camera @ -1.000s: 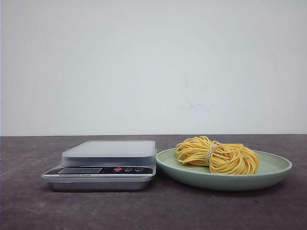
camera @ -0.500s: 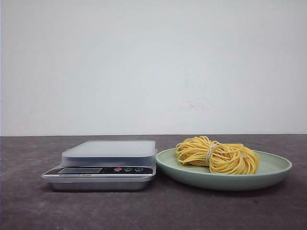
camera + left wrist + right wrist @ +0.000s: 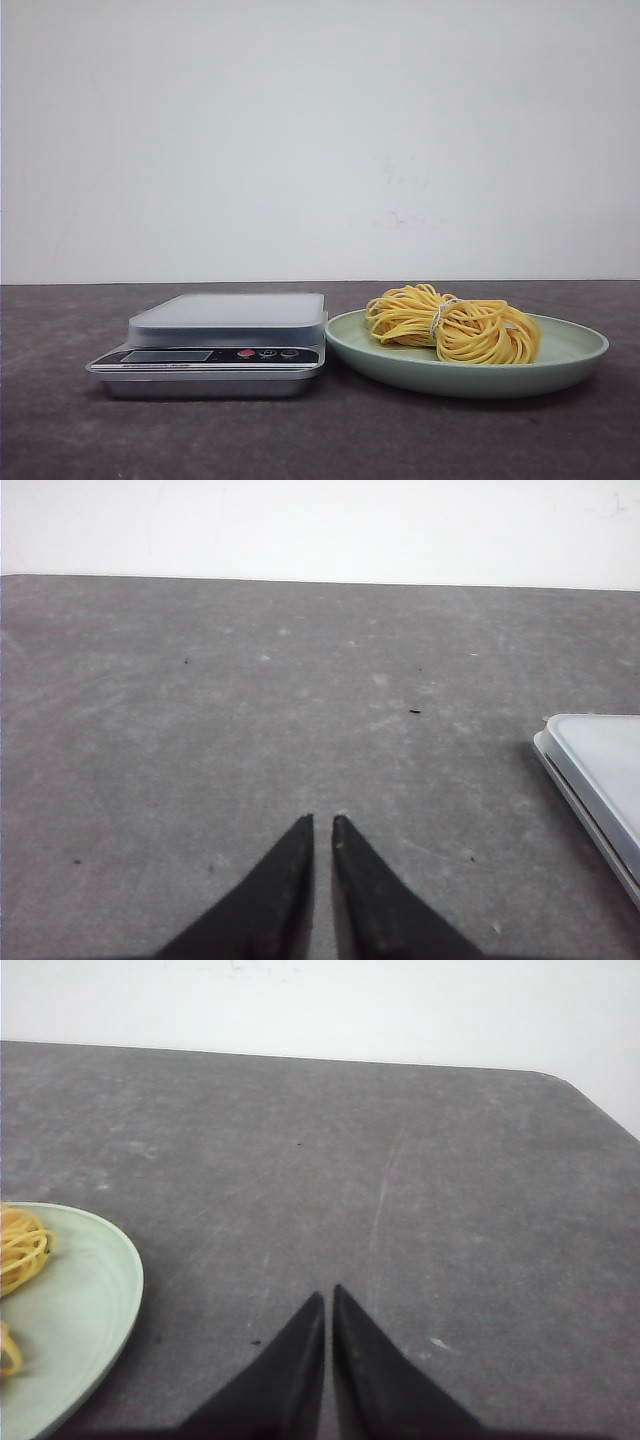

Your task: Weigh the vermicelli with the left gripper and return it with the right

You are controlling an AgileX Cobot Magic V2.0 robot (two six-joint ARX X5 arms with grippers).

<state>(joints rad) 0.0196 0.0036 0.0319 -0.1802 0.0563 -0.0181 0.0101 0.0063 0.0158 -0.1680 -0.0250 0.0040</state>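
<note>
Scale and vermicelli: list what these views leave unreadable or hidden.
- Scale display: front view, too small and dim to read; the left wrist view cuts the scale off at its edge.
- Vermicelli underside and far side: front view, hidden by the plate rim and the bundle itself.
- Vermicelli, right wrist view: cut off at the edge, only a few strands show.

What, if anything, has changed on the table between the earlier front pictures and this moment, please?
Nothing has visibly changed. The vermicelli lies on the green plate as before, beside the scale, whose platform is bare. In the wrist views the left tool and the right tool are shut and holding nothing, each over the bare table.
</note>
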